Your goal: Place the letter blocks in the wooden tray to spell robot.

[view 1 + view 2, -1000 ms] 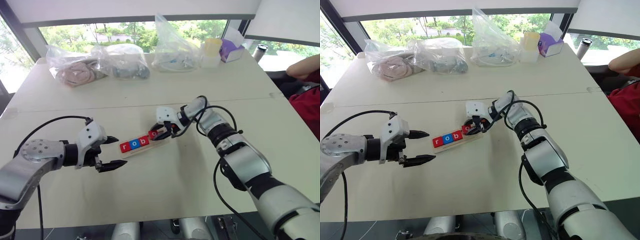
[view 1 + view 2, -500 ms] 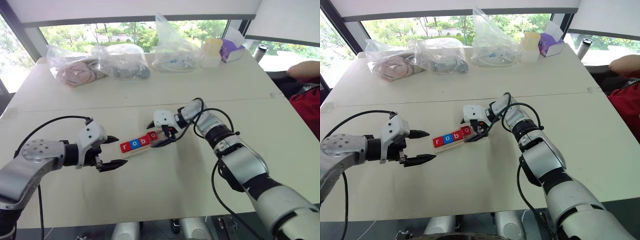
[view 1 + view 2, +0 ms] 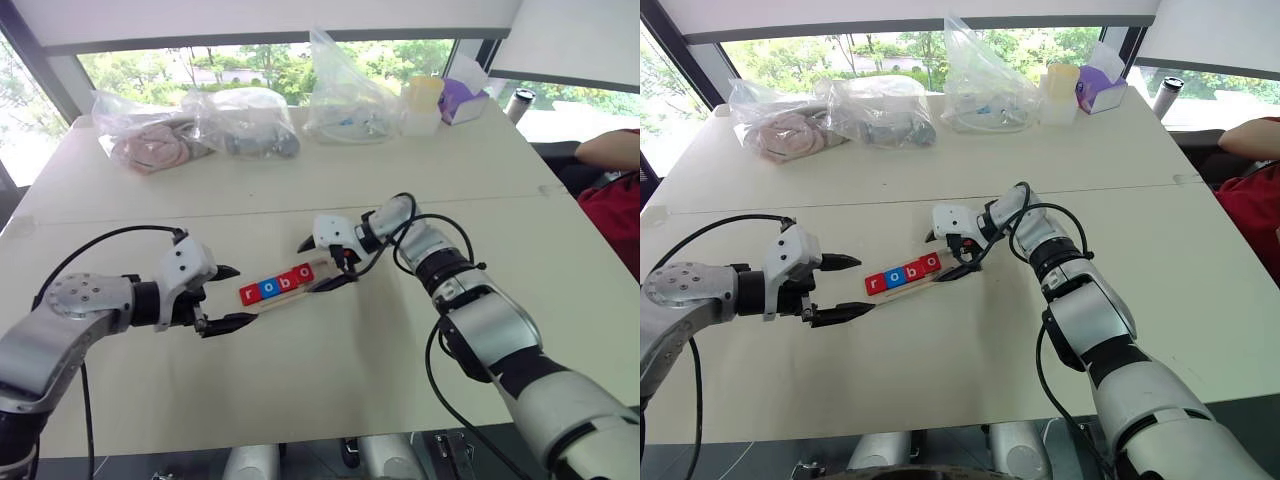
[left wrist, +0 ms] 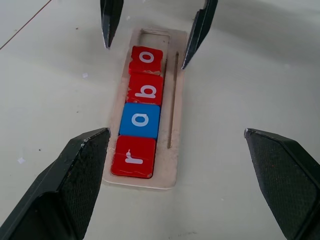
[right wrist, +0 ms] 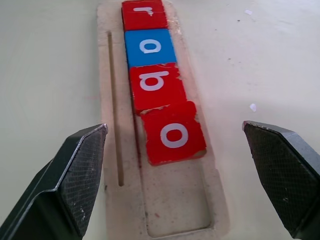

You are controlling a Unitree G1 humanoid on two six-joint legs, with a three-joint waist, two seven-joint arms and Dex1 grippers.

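Both the left gripper point(image 3: 223, 297) and right gripper point(image 3: 322, 262) are gaping empty; the crooked fourth letter block point(image 5: 173, 133) is risking jamming the wooden tray point(image 5: 112, 100).

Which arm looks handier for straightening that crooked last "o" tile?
The right, probably. Its gripper hangs open right over the tilted red o tile at that end of the wooden tray. The left gripper waits open at the "r" end.

Office or meeting-room setting, long pale tables point(image 3: 300, 390) pushed together, wide windows point(image 3: 260, 60) onto green trees, roller blind above, clear plastic bags point(image 3: 240, 120) of oddments, tissue box point(image 3: 462, 100), a seated person's arm point(image 3: 605, 145) at the edge
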